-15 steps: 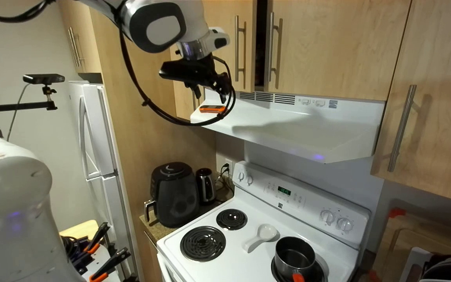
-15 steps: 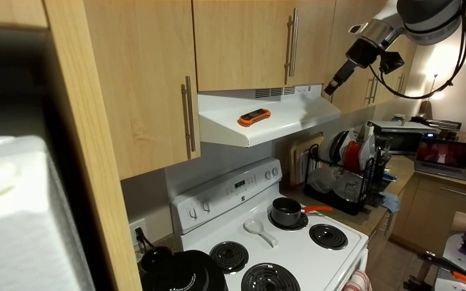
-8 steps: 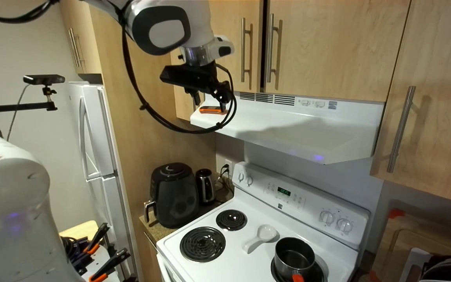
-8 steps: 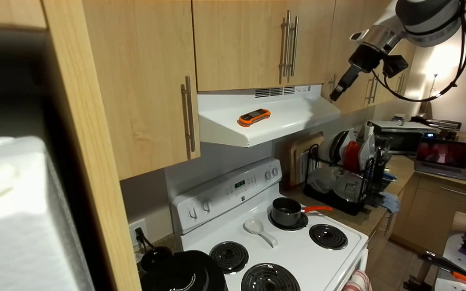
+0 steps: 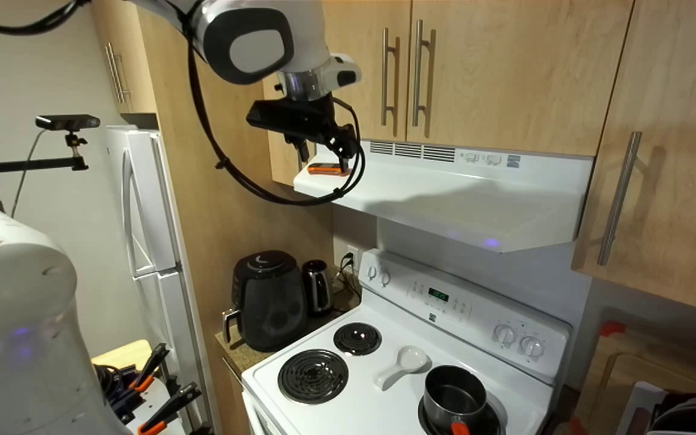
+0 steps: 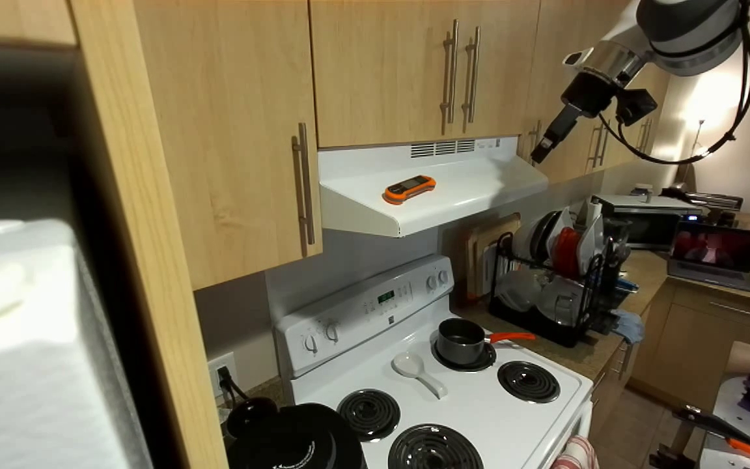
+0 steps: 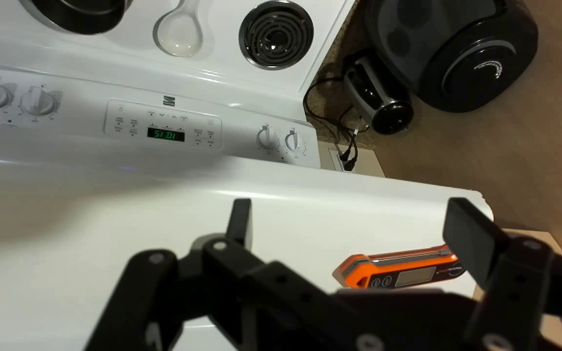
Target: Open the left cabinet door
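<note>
The left cabinet door is a light-wood panel above the range hood; its vertical bar handle runs near its right edge. Only a thin dark line separates it from the twin panel; I cannot tell if it sits fully flush. In an exterior view the same door and handle appear too. My gripper hangs in front of the hood, lower than the door handle and apart from it. In the wrist view the gripper is wide open, holding nothing. The wrist view does not show the door.
An orange device lies on the white range hood, beneath my fingers. Below are the stove with a pot and a white spoon, and a black air fryer. A tall wood side panel borders the left.
The left cabinet door has swung inward: its handle moved toward the twin's handle and the dark gap narrowed to a line. My gripper dropped slightly, then stayed still, open throughout.
</note>
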Controlling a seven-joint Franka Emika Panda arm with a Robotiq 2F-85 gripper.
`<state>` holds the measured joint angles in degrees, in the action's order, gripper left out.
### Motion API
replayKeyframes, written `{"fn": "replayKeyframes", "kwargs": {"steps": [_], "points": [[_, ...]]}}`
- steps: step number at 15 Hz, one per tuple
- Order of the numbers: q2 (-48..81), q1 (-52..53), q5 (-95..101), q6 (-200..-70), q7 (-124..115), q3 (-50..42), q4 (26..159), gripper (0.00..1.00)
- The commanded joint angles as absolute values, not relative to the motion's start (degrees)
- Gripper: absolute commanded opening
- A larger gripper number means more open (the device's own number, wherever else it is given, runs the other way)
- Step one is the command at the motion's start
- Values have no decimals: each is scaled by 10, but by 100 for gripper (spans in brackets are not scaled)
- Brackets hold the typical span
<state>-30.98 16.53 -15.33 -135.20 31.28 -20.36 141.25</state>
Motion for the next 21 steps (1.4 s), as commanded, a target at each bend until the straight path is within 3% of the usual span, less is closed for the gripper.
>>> {"fn": "replayKeyframes", "kwargs": {"steps": [1,21], "points": [[-305,141,-171,-1347,325,-182,1411,100],[-248,153,-203,-1354,408,-197,1344,100]]}}
